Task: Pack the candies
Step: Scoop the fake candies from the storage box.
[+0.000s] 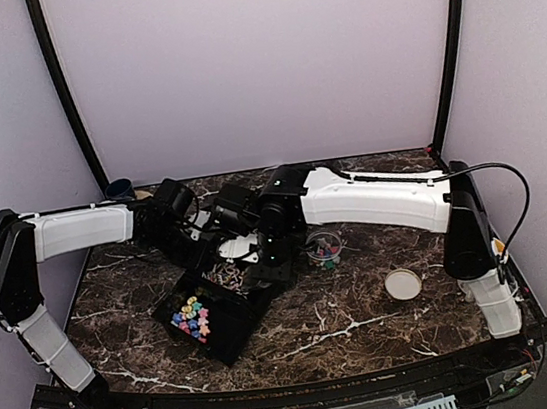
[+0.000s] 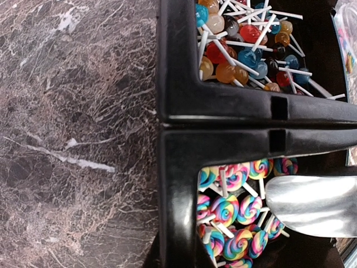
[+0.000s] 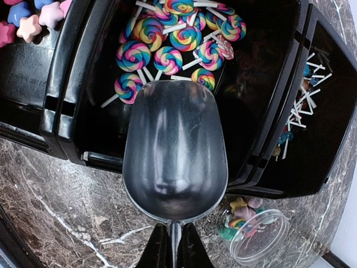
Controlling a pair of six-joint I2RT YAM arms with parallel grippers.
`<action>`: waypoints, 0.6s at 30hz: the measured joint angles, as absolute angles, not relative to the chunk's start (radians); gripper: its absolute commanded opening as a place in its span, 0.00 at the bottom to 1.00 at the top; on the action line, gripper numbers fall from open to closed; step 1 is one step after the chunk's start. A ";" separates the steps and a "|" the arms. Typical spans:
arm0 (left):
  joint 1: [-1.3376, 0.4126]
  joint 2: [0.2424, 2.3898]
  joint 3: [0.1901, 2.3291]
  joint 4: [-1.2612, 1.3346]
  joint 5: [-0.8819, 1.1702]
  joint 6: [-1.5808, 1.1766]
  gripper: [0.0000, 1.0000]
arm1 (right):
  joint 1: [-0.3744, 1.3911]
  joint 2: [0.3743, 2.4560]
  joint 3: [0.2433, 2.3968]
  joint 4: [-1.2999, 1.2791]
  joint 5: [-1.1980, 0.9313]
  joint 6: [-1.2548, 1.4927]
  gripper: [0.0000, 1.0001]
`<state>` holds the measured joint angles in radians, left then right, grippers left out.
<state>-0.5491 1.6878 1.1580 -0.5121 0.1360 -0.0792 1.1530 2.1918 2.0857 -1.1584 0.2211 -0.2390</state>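
Right wrist view: right gripper (image 3: pixel 174 249) clamps an empty scoop (image 3: pixel 174 156), its long axis toward 12 o'clock, candies (image 3: pixel 187 38) just beyond the lip.

**No legible markings**

In my three views I can read no word, number, brand or sign. The black trays (image 3: pixel 67 84), the metal scoop (image 3: pixel 175 156), the clear cup (image 3: pixel 259 237) and the round lid (image 1: pixel 402 284) show plain surfaces. The candies (image 3: pixel 167 39) show colour swirls but no lettering.
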 measured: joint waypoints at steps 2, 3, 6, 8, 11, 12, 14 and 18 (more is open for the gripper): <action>-0.549 1.688 1.148 -0.509 0.131 -0.072 0.00 | 1.153 2.214 2.104 -1.153 0.215 -0.245 0.00; -0.548 1.687 1.141 -0.505 0.136 -0.071 0.00 | 1.153 2.225 2.112 -1.148 0.209 -0.248 0.00; -0.547 1.687 1.122 -0.494 0.135 -0.065 0.00 | 1.153 2.239 2.114 -1.134 0.197 -0.249 0.00; -0.544 1.685 1.113 -0.480 0.137 -0.063 0.00 | 1.151 2.240 2.111 -1.125 0.194 -0.237 0.00; -0.538 1.681 1.104 -0.468 0.134 -0.064 0.00 | 1.148 2.234 2.086 -1.093 0.195 -0.206 0.00; -0.535 1.681 1.104 -0.467 0.132 -0.065 0.00 | 1.147 2.230 2.073 -1.077 0.196 -0.198 0.00; -0.530 1.678 1.103 -0.466 0.126 -0.066 0.00 | 1.146 2.210 2.029 -1.031 0.192 -0.185 0.00; -0.528 1.652 1.087 -0.462 0.098 -0.075 0.00 | 1.140 2.161 1.922 -0.916 0.175 -0.178 0.00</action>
<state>-0.5282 1.6520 1.0874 -0.4618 0.0982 -0.0746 1.1397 2.1609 1.9221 -0.9157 0.1745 -0.1776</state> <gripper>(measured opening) 0.096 0.081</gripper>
